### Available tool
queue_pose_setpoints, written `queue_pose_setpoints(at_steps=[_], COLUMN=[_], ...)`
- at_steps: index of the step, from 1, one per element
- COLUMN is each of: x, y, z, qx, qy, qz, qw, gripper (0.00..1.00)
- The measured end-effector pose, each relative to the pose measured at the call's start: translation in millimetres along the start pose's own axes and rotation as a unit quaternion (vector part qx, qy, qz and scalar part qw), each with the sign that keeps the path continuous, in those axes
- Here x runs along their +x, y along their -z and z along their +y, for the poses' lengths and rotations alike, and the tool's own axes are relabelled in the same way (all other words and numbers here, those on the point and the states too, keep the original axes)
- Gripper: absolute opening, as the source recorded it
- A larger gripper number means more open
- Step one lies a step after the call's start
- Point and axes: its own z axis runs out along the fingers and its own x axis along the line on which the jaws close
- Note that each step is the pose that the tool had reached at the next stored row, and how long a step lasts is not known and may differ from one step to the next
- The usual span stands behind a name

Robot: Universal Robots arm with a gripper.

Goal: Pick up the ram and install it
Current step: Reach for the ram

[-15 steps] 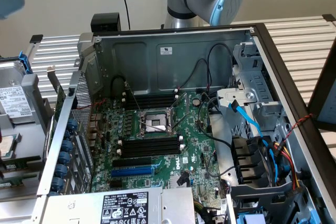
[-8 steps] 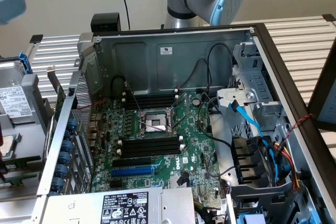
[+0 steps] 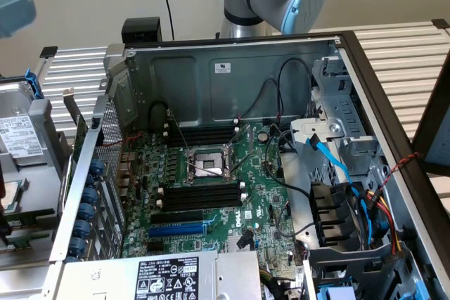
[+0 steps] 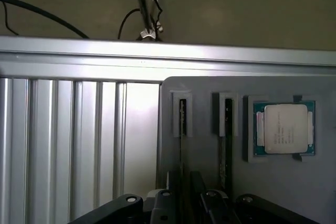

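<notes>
Soft even light, glare on ribbed table.

Computer case on the counter, motherboard inside it, processor socket between two rows of memory slots, drive cage at the exterior view's right, two ram sticks set in a holder, processor chip beside them.

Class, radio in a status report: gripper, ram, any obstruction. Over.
Gripper poised over grey holder. Ram on edge in holder, second stick alongside. Motherboard's black slots unfilled. Nothing between gripper and ram.
</notes>
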Motion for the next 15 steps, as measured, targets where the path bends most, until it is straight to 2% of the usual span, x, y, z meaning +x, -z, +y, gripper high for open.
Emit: queue_pose_setpoints(at_steps=[15], x=[0.5], y=[-4.1], z=[0.0], qx=[0.0000], qy=[0.000], qz=[0.0000], qw=[1.0000], gripper=[0.24])
